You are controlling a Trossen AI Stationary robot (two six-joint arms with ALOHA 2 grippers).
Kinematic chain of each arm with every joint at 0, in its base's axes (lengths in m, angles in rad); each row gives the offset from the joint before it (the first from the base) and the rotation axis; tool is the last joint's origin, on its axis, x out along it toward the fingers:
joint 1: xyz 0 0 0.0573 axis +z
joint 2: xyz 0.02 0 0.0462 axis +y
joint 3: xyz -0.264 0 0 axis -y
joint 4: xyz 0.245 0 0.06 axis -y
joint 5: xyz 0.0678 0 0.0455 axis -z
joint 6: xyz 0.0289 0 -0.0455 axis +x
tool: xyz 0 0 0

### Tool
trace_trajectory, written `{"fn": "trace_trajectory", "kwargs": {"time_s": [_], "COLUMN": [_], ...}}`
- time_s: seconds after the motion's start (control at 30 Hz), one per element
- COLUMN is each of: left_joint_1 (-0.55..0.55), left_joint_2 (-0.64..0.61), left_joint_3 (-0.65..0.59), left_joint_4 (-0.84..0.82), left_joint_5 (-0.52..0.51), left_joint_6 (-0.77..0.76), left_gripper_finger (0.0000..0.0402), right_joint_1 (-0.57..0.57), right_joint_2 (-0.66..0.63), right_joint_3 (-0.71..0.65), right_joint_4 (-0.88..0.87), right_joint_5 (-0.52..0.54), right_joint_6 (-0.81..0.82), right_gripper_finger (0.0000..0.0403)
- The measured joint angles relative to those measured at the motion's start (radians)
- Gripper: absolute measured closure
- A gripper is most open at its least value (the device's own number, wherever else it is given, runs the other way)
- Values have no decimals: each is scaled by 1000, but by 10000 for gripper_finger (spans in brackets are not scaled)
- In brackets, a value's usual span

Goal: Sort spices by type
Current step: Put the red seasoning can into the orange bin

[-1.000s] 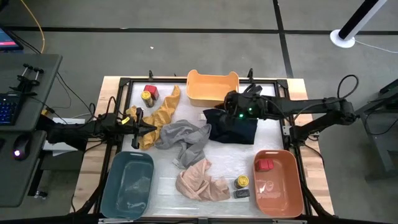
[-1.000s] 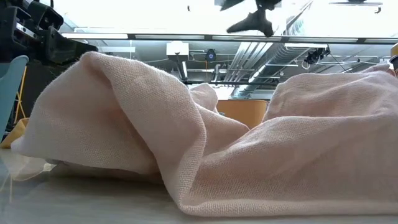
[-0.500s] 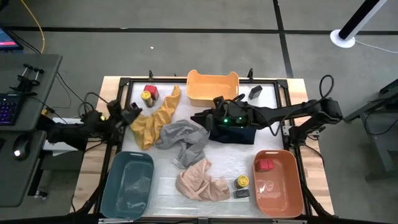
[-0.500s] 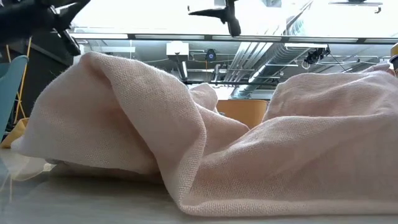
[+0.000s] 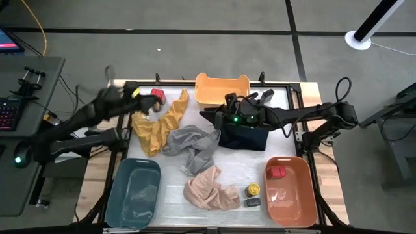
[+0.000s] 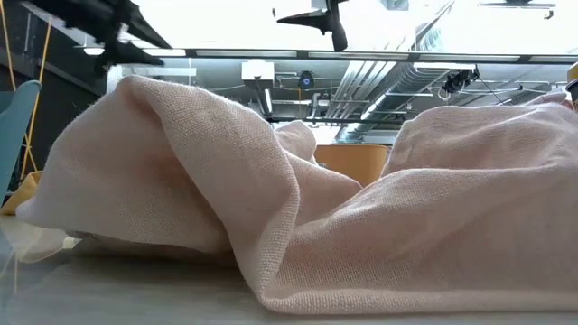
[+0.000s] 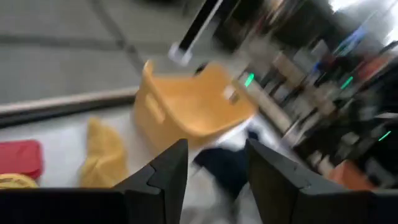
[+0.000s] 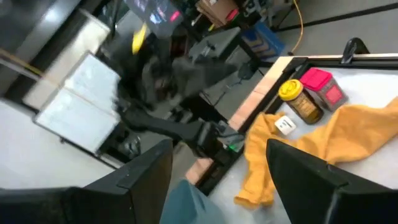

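from above, the left gripper (image 5: 140, 97) hangs blurred by a red tin (image 5: 157, 95) at the tabletop's (image 5: 172, 183) far left corner, likely its next pick; another red tin (image 5: 278, 172) lies in the orange bin (image 5: 311, 207). wrist views show both grippers' fingers apart, the right gripper (image 5: 229, 104) over a dark cloth (image 5: 250, 138).

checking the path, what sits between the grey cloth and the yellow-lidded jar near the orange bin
In the high view, the pink cloth lies between the grey cloth and the yellow-lidded jar.
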Motion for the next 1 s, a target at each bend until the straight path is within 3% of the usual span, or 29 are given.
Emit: {"fn": "trace_trajectory", "kwargs": {"time_s": [0.13, 0.37, 0.57, 0.77, 1.0], "left_joint_1": [187, 400, 452, 428, 429], "left_joint_2": [321, 722, 832, 839, 909], "left_joint_3": [171, 399, 418, 419, 419], "left_joint_4": [-123, -314, -429, -414, -406], "left_joint_5": [220, 205, 110, -64, -98], "left_joint_6": [125, 266, 323, 326, 324], "left_gripper_finger": [251, 284, 391, 400, 401], "right_joint_1": [-15, -3, 24, 33, 31], "right_joint_2": [1, 0, 0, 0, 0], "right_joint_3": [0, 0, 0, 0, 0], "right_joint_4": [-15, -14, -14, -14, -15], "right_joint_5": [-43, -104, -84, -83, -82], "right_joint_6": [-35, -114, -163, -192, -218], "right_gripper_finger": [148, 148, 148, 148, 148]}}
